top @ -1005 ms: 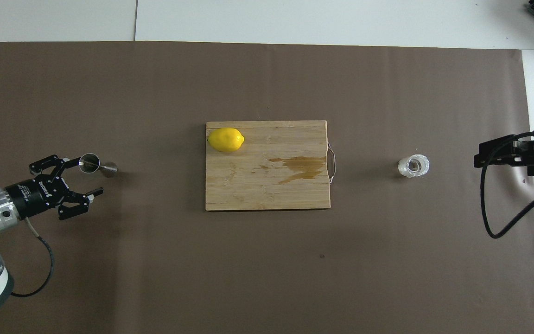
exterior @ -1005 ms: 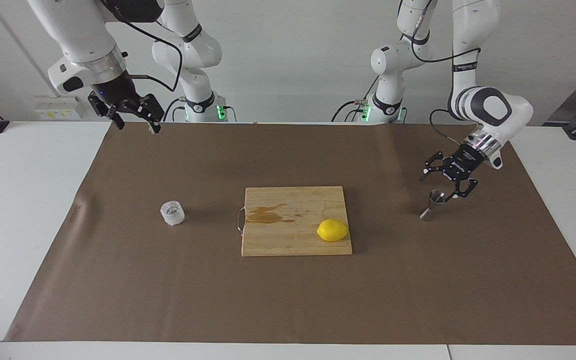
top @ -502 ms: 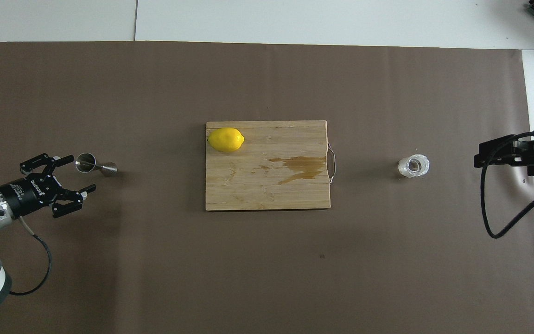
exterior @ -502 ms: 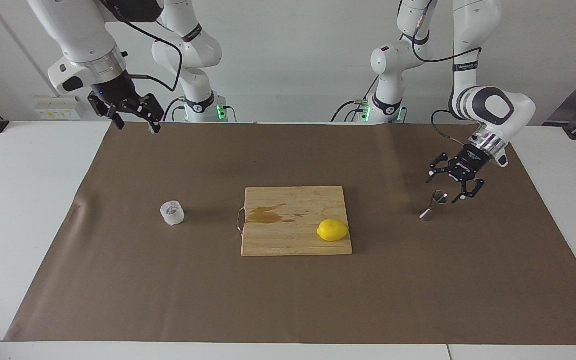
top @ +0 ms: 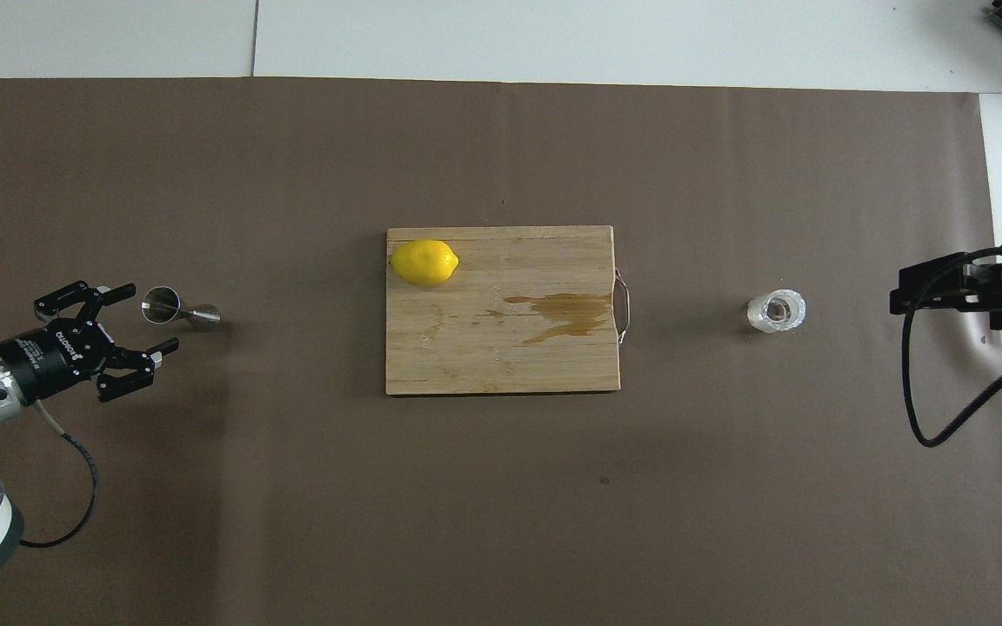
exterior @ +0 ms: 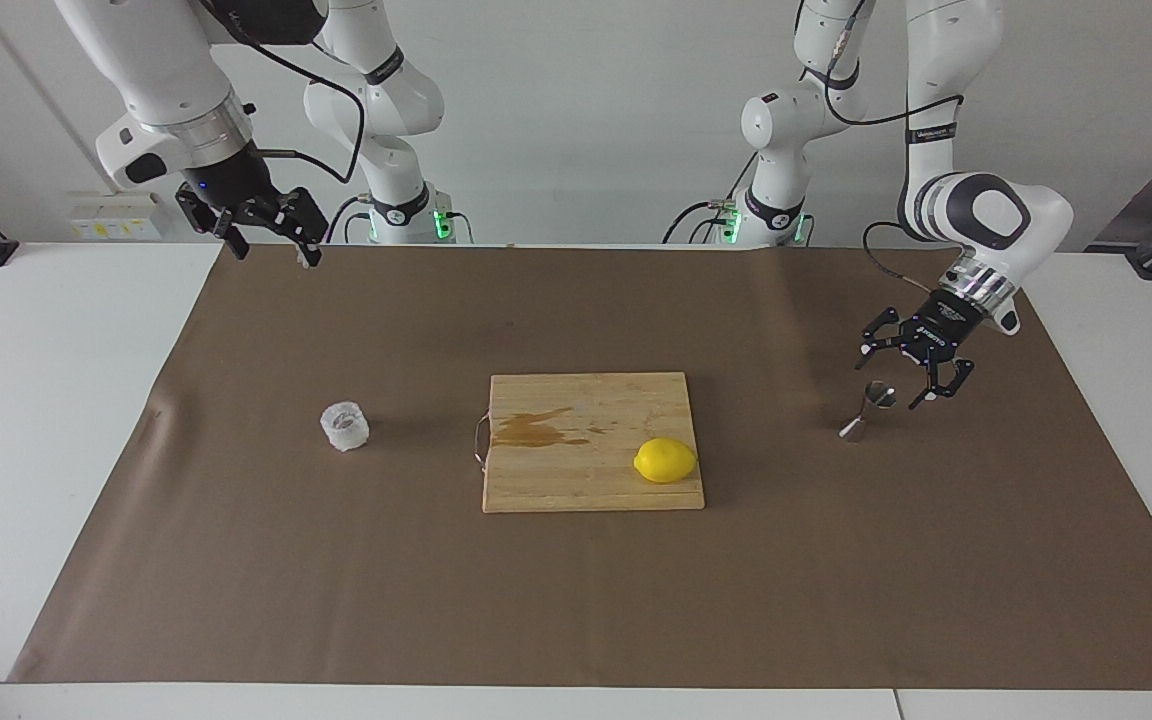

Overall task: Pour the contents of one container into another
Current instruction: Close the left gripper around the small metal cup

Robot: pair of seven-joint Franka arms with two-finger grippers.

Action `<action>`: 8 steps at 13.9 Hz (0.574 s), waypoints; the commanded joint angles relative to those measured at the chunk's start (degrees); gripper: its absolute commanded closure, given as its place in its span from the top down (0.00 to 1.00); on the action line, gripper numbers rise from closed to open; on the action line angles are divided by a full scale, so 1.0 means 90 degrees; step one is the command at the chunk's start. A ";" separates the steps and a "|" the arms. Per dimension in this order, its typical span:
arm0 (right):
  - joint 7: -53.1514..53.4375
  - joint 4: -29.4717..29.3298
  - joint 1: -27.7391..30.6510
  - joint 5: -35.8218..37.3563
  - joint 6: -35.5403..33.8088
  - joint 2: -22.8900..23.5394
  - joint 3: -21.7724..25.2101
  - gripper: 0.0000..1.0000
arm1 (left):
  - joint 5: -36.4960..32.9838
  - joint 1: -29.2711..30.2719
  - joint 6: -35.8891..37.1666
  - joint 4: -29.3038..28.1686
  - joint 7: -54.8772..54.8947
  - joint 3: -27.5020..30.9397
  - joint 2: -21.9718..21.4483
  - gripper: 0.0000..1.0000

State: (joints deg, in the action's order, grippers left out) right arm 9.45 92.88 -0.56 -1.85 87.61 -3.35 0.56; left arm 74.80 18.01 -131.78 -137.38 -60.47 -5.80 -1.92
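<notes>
The clear squat cup [exterior: 345, 426] stands on the brown mat toward the right arm's end; it also shows in the overhead view [top: 777, 312], with something brownish inside. The steel hourglass jigger [exterior: 866, 412] stands on the mat toward the left arm's end, and shows in the overhead view [top: 179, 310]. My left gripper [exterior: 888, 385] is open and low beside the jigger's upper cone, not gripping it; it also shows in the overhead view [top: 151, 318]. My right gripper [exterior: 276, 255] is open and empty, raised high over the right arm's end of the mat, and waits.
A wooden cutting board [exterior: 591, 485] lies at the middle of the mat, with a yellow lemon [exterior: 665, 460] on it and a brown wet stain [exterior: 536, 428] near its wire handle. White table shows around the mat [exterior: 576, 600].
My left gripper has drawn back a little from the jigger toward the left arm's end of the table, still open. The right arm and the cup have not moved.
</notes>
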 commanded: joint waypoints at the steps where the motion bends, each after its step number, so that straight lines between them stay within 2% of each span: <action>1: -0.0132 0.0071 0.0072 -0.0146 -0.0057 -0.0097 -0.0024 1.00 | 0.0194 -0.0205 -0.0221 0.0127 0.0127 0.0039 0.0125 1.00; 8: -0.0132 0.0071 0.0072 -0.0146 -0.0057 -0.0097 -0.0024 1.00 | 0.0272 -0.0351 -0.0436 0.0157 0.0127 0.0029 0.0194 1.00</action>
State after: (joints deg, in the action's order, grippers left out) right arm 9.45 92.88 -0.56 -1.85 87.61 -3.35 0.56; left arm 75.48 16.34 -133.83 -136.73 -60.43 -5.87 -1.38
